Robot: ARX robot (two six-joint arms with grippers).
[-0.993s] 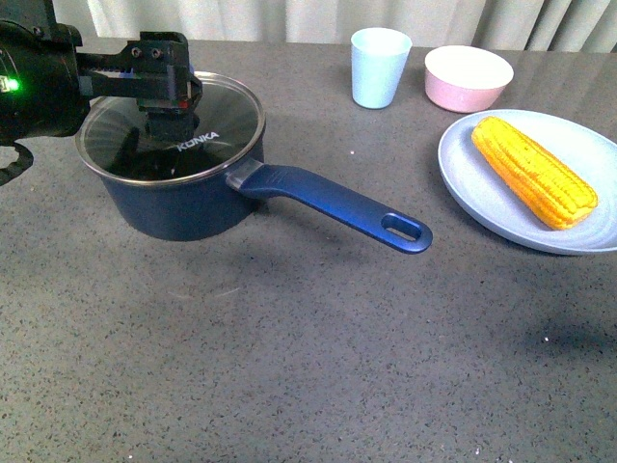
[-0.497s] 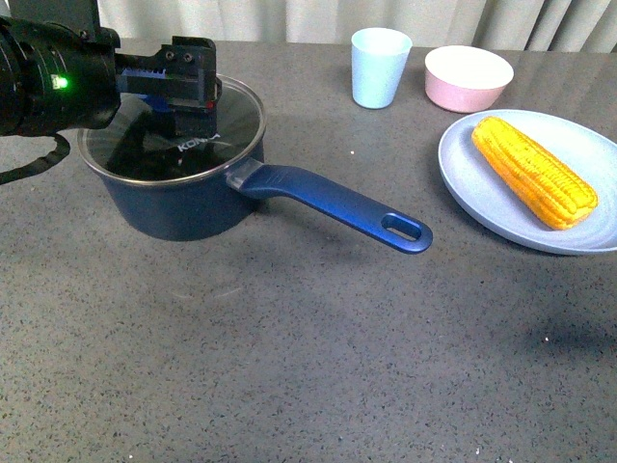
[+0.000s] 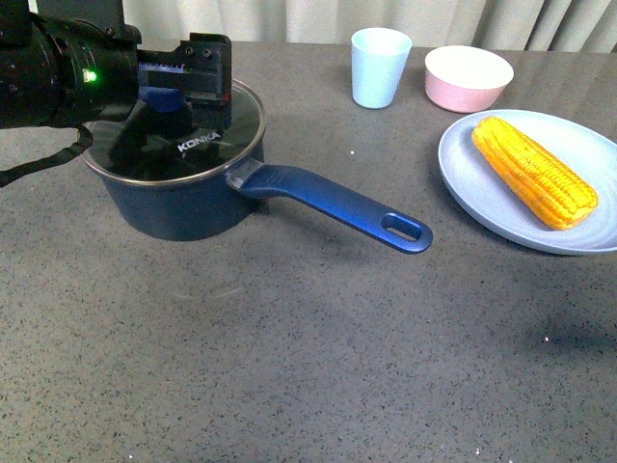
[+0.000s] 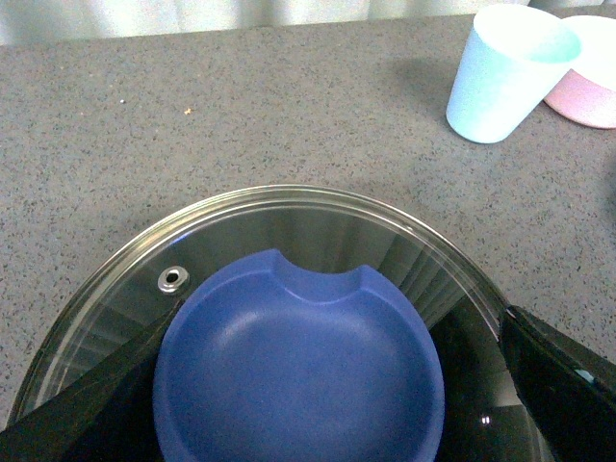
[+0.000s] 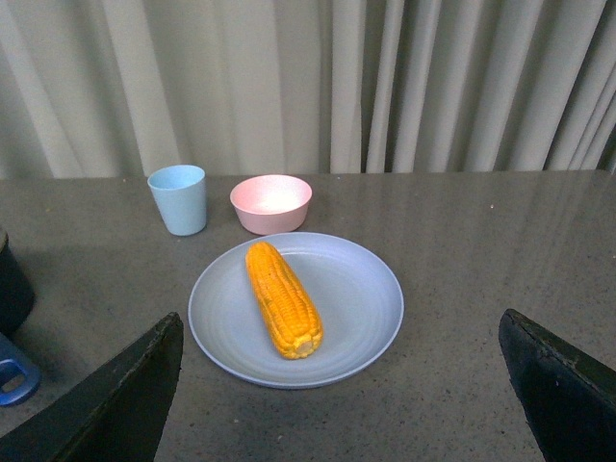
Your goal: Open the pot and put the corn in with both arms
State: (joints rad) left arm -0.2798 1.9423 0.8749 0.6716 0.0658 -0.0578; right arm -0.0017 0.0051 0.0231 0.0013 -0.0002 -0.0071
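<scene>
The navy pot (image 3: 178, 204) stands at the left of the table, its long handle (image 3: 337, 204) pointing right and toward me. The glass KONKA lid (image 3: 224, 123) rests on it. My left gripper (image 3: 183, 79) hovers open over the lid's blue knob (image 3: 162, 102). In the left wrist view the knob (image 4: 298, 371) lies between the spread fingers (image 4: 553, 380), the left one at its edge, the right one apart from it. The corn (image 3: 532, 171) lies on a pale blue plate (image 3: 477, 198) at the right. My right gripper (image 5: 342, 322) is open, back from the corn (image 5: 282, 296); it is outside the front view.
A light blue cup (image 3: 380, 66) and a pink bowl (image 3: 468, 77) stand at the back, behind the plate. Curtains hang beyond the table's far edge. The pot's wall (image 5: 10, 289) and handle end (image 5: 12, 380) show at the edge of the right wrist view.
My left arm has shifted to the right over the lid and its gripper has risen a little, uncovering the blue knob. The pot, lid and corn have not moved.
</scene>
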